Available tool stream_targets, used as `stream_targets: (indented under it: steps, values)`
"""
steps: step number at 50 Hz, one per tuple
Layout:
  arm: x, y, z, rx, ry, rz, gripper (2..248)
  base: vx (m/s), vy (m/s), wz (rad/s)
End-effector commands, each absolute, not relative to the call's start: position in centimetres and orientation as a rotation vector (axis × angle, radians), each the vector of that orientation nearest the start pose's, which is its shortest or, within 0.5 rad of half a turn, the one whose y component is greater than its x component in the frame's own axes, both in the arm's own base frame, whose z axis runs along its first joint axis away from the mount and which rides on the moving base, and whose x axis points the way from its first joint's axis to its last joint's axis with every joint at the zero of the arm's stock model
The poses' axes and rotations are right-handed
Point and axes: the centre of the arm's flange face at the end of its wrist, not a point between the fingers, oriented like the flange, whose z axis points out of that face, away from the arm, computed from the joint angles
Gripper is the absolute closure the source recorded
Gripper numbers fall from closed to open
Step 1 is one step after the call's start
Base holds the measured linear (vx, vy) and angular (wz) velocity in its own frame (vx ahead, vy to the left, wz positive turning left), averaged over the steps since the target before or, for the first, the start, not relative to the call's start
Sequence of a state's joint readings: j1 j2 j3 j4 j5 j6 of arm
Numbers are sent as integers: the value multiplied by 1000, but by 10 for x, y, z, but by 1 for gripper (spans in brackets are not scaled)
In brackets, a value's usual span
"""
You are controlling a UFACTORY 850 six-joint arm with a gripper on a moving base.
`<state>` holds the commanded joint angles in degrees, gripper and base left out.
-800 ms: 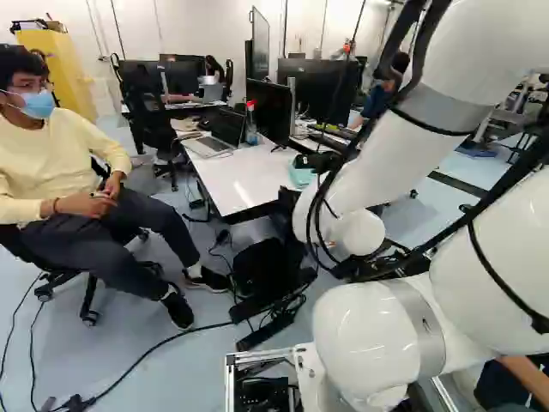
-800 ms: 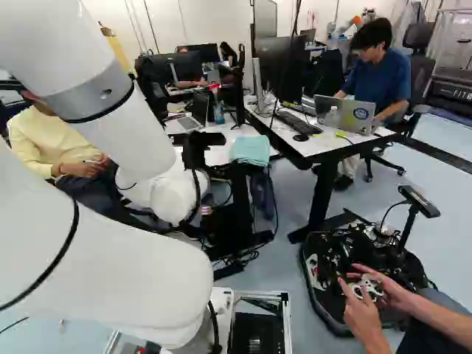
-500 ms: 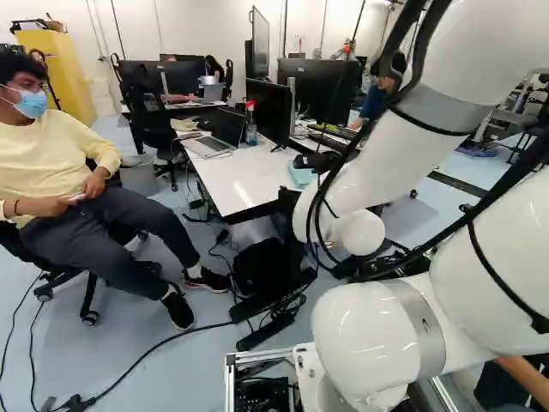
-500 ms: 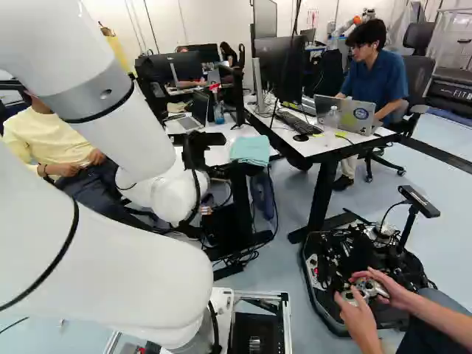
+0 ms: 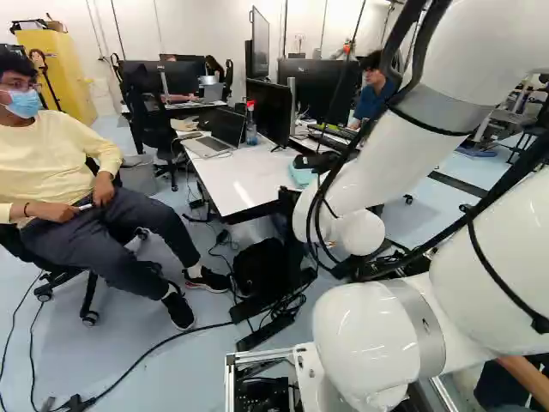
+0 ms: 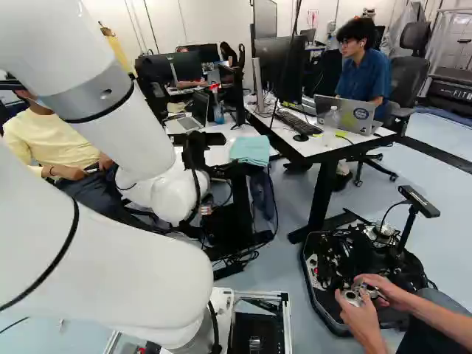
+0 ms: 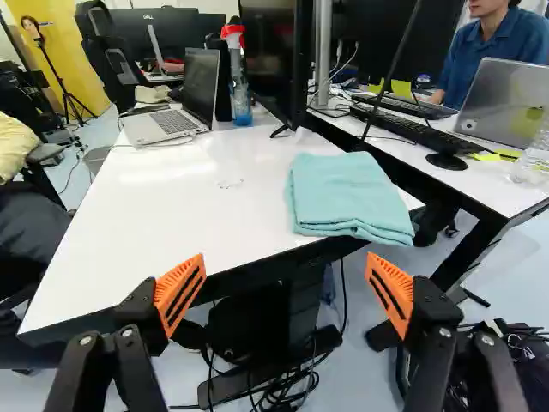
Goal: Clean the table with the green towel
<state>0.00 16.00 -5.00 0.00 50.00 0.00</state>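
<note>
Green towel [image 7: 347,196] lies folded, pale bluish, its near edge layered.

Pale capital letters [image 6: 460,94] run in 1 row across the black equipment panel [image 6: 439,88] at the right of the right base view. 1 round sticker [image 6: 361,113] marks the grey laptop lid [image 6: 333,110]; its wording is too small to read.

From behind, both base views face one table [image 7: 171,223]; the wrist's, closer.
</note>
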Motion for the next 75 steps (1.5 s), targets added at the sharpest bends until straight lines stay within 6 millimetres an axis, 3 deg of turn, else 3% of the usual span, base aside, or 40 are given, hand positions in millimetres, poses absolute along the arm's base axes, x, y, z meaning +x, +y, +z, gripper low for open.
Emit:
stream_targets:
  steps: [14, 35, 75]
  values:
    - [270, 0, 367, -2555, 0, -1829, 3, 0, 0, 0]
    - [275, -2, 384, -2505, 7, -1902, 3, 0, 0, 0]
    - [329, -32, 419, -2558, 123, -1917, 3, 0, 0, 0]
